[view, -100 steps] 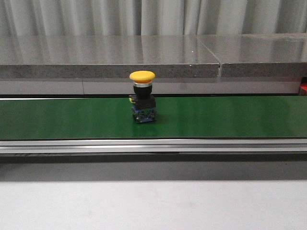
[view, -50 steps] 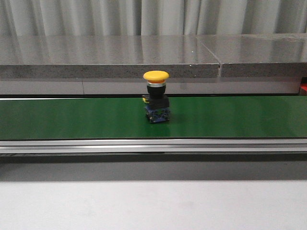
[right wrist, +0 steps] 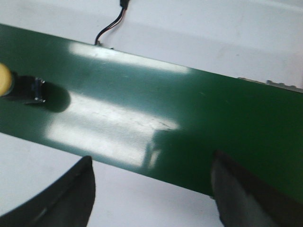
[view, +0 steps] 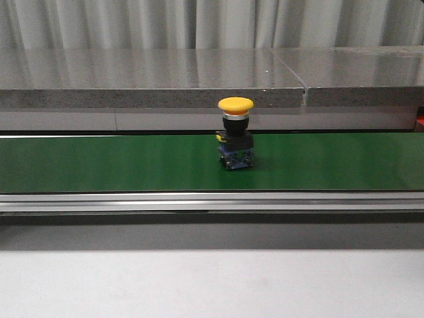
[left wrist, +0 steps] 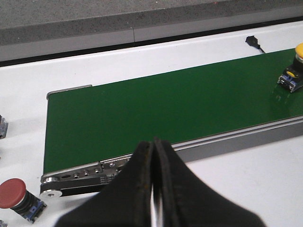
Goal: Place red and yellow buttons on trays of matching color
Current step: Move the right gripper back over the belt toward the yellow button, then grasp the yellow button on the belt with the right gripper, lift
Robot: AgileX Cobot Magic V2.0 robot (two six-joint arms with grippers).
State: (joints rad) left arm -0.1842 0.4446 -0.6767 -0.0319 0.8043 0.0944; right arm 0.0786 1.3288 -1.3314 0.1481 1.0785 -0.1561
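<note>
A yellow button (view: 235, 134) with a black and blue base stands upright on the green conveyor belt (view: 99, 162), right of centre in the front view. It also shows at the belt's far end in the left wrist view (left wrist: 293, 71) and at the frame edge in the right wrist view (right wrist: 14, 87). A red button (left wrist: 16, 197) lies on the white table beside the belt's end. My left gripper (left wrist: 154, 146) is shut and empty, hanging above the belt's near rail. My right gripper (right wrist: 151, 163) is open above the belt's edge, away from the yellow button. Part of a red tray is in view at the right edge of the front view, behind the belt.
A grey stone ledge (view: 152, 79) runs behind the belt, with curtains beyond. A black cable plug (left wrist: 253, 42) lies on the white table past the belt. A metal rail (view: 212, 201) lines the belt's front edge.
The yellow button has travelled steadily to the right along the belt in the front view. Neither arm appears in that view.
</note>
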